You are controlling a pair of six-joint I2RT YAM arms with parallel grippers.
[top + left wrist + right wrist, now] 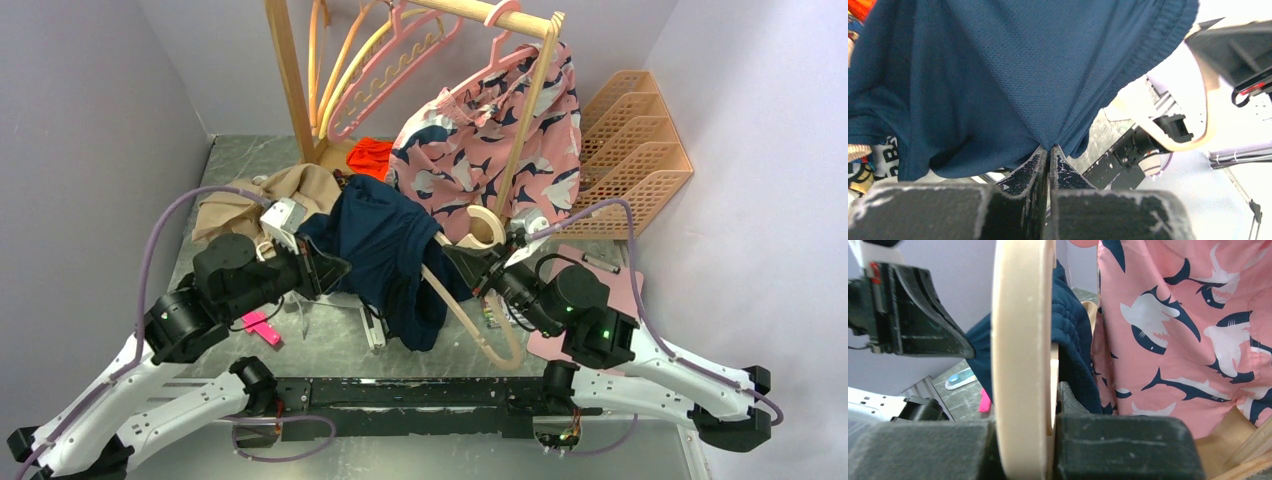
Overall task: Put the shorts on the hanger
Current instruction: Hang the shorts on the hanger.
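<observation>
The navy shorts [385, 250] hang in mid-air at the table's centre, draped over one arm of the cream hanger [478, 330]. My left gripper [338, 268] is shut on the shorts' left edge; in the left wrist view the fabric [1013, 75] bunches into the closed tips of the gripper [1049, 149]. My right gripper [470, 268] is shut on the hanger near its thick hook [487, 226]; in the right wrist view the hanger [1020, 340] stands between the fingers of the gripper [1050, 390], with the shorts [1073, 340] behind. The hanger's other arm curves bare toward the near edge.
A wooden rack [290, 80] at the back holds pink and yellow hangers [390, 60] and pink shark-print shorts [500, 150]. A tan garment [270, 195] and an orange cloth [370, 155] lie behind. A peach file organiser [630, 150], a pink clipboard [590, 290] and a pink clip [262, 328] are nearby.
</observation>
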